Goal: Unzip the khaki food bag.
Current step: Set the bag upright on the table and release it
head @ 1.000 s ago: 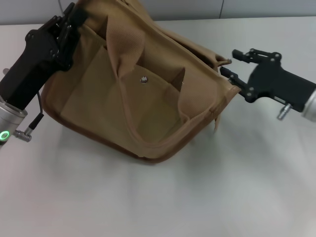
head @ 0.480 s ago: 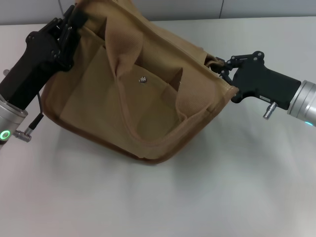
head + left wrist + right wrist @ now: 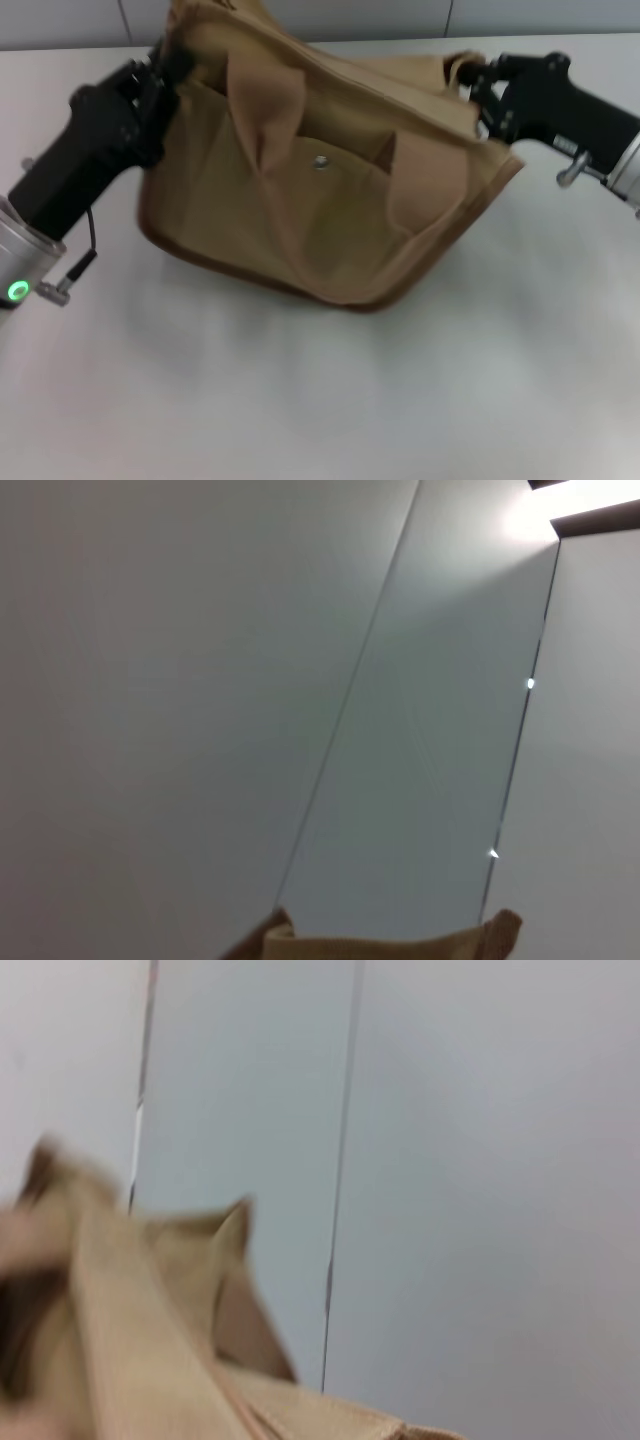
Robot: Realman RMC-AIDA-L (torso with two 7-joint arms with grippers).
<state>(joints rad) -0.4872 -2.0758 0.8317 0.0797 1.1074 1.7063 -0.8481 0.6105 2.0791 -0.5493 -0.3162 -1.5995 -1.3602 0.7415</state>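
Since half a second ago the khaki food bag [image 3: 330,190] has shifted rightward on the bench [image 3: 320,400], left claw [image 3: 165,70] clamped on its left top corner, right claw [image 3: 470,85] now closed on its right end.

Table: you have a plain white table [image 3: 330,400] filling most of the head view, smooth and matte, with soft shadows on it.
Back wall: along the far edge of the table you see a pale grey wall [image 3: 350,18] split by thin vertical seams.
Wall panels: both wrist views show you the same flat grey panels [image 3: 200,680], with dark narrow joints running between them.
Light: a bright strip [image 3: 560,505] glows in one corner of the left wrist view, next to a dark edge.
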